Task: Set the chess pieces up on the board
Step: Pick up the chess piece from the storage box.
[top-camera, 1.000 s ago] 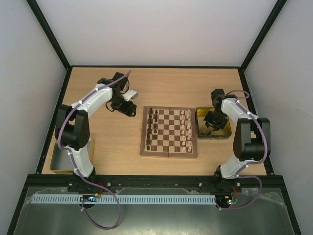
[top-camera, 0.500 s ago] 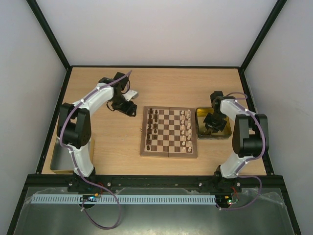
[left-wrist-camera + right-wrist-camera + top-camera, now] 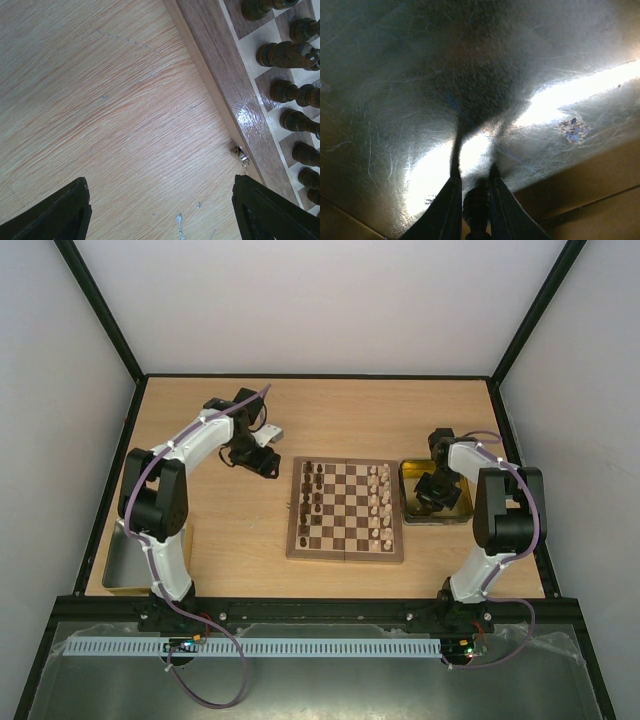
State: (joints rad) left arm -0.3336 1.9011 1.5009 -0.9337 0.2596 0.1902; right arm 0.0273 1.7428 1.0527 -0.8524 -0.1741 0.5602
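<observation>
Right of centre in the top view, the right gripper (image 3: 474, 173) has its jaws clamped on a chess piece (image 3: 476, 204) inside the yellow tray (image 3: 408, 472), presumably to carry it to the board (image 3: 345, 552) at centre. The left gripper (image 3: 160, 200) hangs over the table (image 3: 100, 100) at upper left, its jaws wide apart and clear of the board.

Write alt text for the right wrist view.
The right gripper has its jaws pressed against both sides of a small chess piece, which looks dark in this light, over the scratched, shiny metal floor of a tray. A bright streak of glare crosses the metal.
</observation>
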